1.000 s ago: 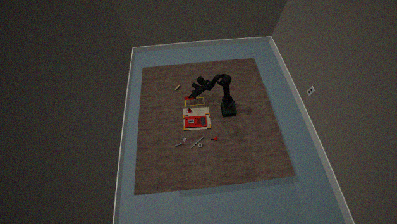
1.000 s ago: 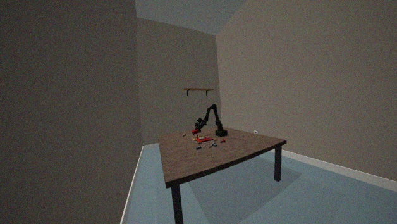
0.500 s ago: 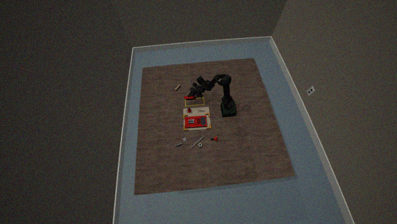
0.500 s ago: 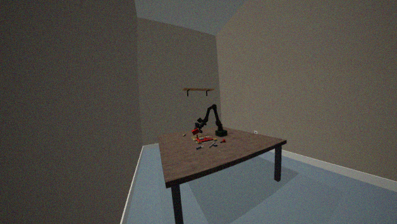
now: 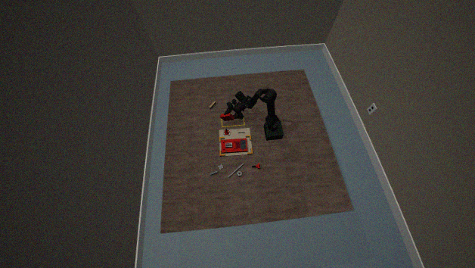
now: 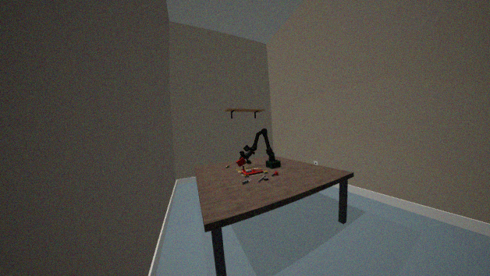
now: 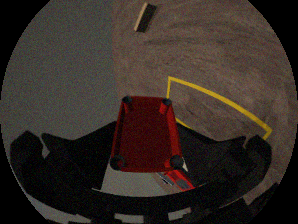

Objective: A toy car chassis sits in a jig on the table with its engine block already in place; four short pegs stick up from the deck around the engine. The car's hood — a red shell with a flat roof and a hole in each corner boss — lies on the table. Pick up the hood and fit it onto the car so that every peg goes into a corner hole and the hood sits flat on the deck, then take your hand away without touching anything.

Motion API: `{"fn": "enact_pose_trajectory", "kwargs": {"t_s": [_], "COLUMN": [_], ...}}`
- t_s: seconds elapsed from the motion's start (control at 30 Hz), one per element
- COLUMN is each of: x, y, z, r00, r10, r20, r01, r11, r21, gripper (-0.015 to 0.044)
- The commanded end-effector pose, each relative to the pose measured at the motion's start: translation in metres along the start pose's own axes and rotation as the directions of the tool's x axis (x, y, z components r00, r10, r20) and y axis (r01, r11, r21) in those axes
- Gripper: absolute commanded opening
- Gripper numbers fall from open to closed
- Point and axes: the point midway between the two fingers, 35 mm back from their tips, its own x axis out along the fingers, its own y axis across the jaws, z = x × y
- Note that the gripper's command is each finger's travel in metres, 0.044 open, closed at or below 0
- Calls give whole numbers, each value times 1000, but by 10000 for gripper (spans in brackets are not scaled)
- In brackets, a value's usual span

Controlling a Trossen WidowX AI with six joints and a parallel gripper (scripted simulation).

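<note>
My gripper (image 5: 228,115) (image 6: 242,161) (image 7: 147,125) is shut on the red hood (image 5: 226,116) (image 6: 240,161) (image 7: 145,129) and holds it in the air above the table. In the wrist view the hood's flat roof faces the camera, with corner pegs showing at its edges. The red car chassis (image 5: 234,145) (image 6: 252,171) sits in its pale jig (image 5: 246,133) in front of the held hood, with the grey engine block on its deck. The pegs are too small to make out. A yellow-outlined rectangle (image 5: 232,125) (image 7: 220,99) is marked on the table below the hood.
A small wooden block (image 5: 212,104) (image 7: 143,18) lies behind and to the left of the gripper. Several small loose parts, among them a grey rod (image 5: 235,170) and a red piece (image 5: 257,166), lie in front of the jig. The arm's base (image 5: 273,130) (image 6: 273,164) stands right of the jig.
</note>
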Motion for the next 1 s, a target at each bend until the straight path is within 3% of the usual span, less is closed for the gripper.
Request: {"fn": "enact_pose_trajectory", "kwargs": {"t_s": [0.0,0.47,0.97], "x": [0,3,8], "y": [-1,-12,-37], "z": [0,3,9], "r00": [1000,1000,1000], "r10": [2,2,1], "r20": [-4,-4,-4], "r01": [-2,0,3], "r11": [991,851,525], "r21": [131,525,851], "gripper": [0,0,0]}}
